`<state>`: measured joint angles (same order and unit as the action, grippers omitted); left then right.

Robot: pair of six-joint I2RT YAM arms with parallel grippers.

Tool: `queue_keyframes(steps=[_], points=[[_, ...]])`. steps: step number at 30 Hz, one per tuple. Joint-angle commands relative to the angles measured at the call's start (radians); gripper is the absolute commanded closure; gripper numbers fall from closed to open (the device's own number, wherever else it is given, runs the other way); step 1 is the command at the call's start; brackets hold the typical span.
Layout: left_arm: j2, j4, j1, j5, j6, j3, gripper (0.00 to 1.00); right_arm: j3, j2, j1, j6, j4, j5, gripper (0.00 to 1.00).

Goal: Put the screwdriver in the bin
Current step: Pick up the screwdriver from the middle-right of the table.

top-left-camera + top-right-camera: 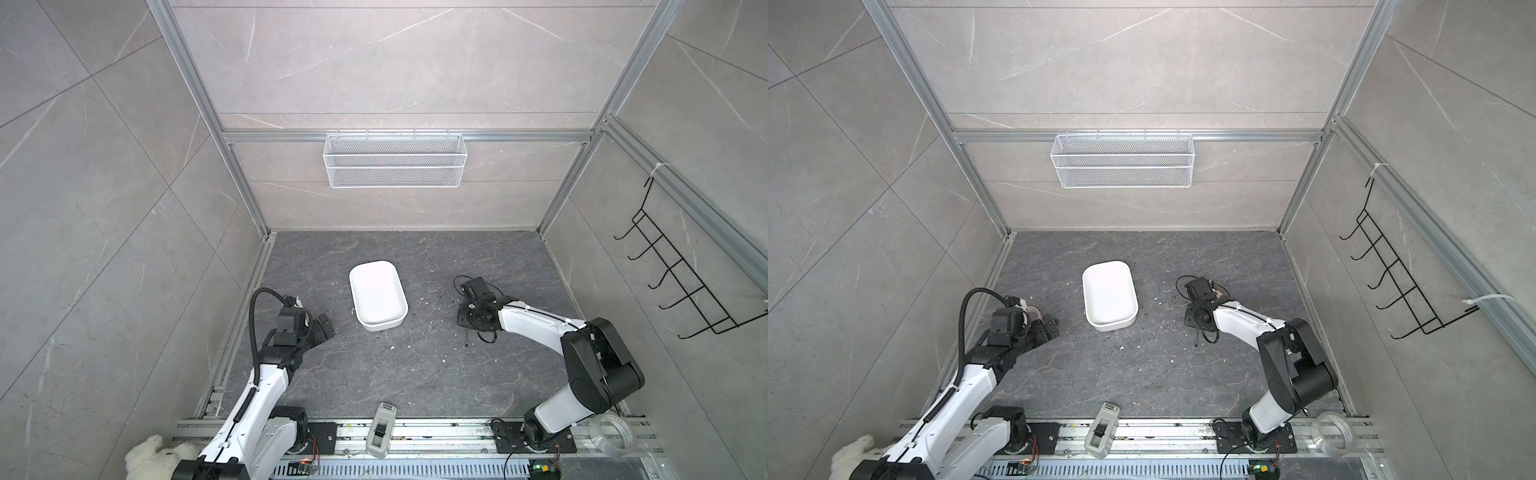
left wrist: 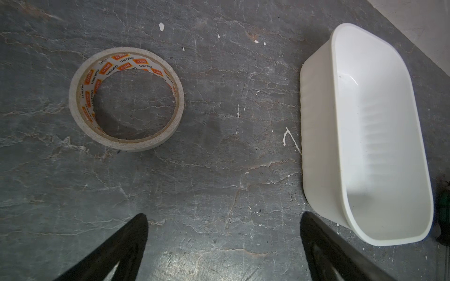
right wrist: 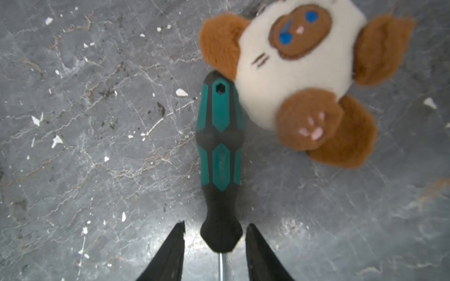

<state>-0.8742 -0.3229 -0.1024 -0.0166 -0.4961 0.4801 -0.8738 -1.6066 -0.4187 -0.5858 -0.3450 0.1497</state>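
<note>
Straddling the screwdriver (image 3: 220, 155) without touching it, the right gripper (image 3: 215, 228) stands narrowly parted, well apart from the bin (image 1: 380, 326); the left gripper (image 2: 224, 215) gapes near it.

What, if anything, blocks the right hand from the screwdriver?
Probably nothing, so yes: the open right hand straddles the screwdriver handle near the shaft. The plush toy crowds only the handle's far end.

The screwdriver (image 3: 220, 155) has a teal-green and black handle. The bin (image 2: 316, 121) is plain white, as is the mesh basket (image 1: 394, 166) at its twelve o'clock. The plush toy (image 3: 287, 80) is cream with brown ears and paws and blue eyes. The tabletop (image 1: 415, 374) is dark grey, pale-veined.
</note>
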Motion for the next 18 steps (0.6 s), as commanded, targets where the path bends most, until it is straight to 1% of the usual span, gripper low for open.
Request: queue_keyframes(steps=[1,3,5,7,8,9,11,14,15,18], points=[[0.046,-0.025,0.0,-0.024,-0.023,0.016,0.0,-0.028,-0.039,-0.001,0.011,-0.01,0.031,0.56],[0.074,-0.047,0.0,-0.051,-0.036,0.012,0.0,-0.034,-0.056,-0.002,0.015,-0.009,0.033,0.56],[0.101,-0.102,0.0,-0.129,-0.089,0.009,0.0,-0.042,-0.073,-0.002,0.016,-0.012,0.033,0.57],[0.122,-0.16,0.0,-0.204,-0.131,0.012,0.0,-0.04,-0.076,-0.002,0.018,-0.009,0.03,0.67],[0.132,-0.179,0.0,-0.219,-0.136,0.017,0.0,-0.036,-0.071,-0.002,0.017,-0.005,0.031,0.72],[0.143,-0.179,0.0,-0.22,-0.136,0.014,0.0,-0.032,-0.066,-0.002,0.018,-0.002,0.031,0.74],[0.168,-0.183,0.0,-0.229,-0.144,0.005,0.0,-0.029,-0.049,-0.002,0.021,-0.005,0.034,0.75],[0.205,-0.233,0.001,-0.299,-0.191,0.002,0.0,-0.043,-0.022,-0.001,0.028,-0.022,0.039,0.75],[0.215,-0.24,0.0,-0.311,-0.201,-0.003,0.0,-0.051,-0.012,-0.001,0.033,-0.026,0.039,0.8],[0.236,-0.217,0.001,-0.285,-0.187,-0.017,0.0,-0.084,0.024,-0.008,0.038,-0.046,0.034,0.82]])
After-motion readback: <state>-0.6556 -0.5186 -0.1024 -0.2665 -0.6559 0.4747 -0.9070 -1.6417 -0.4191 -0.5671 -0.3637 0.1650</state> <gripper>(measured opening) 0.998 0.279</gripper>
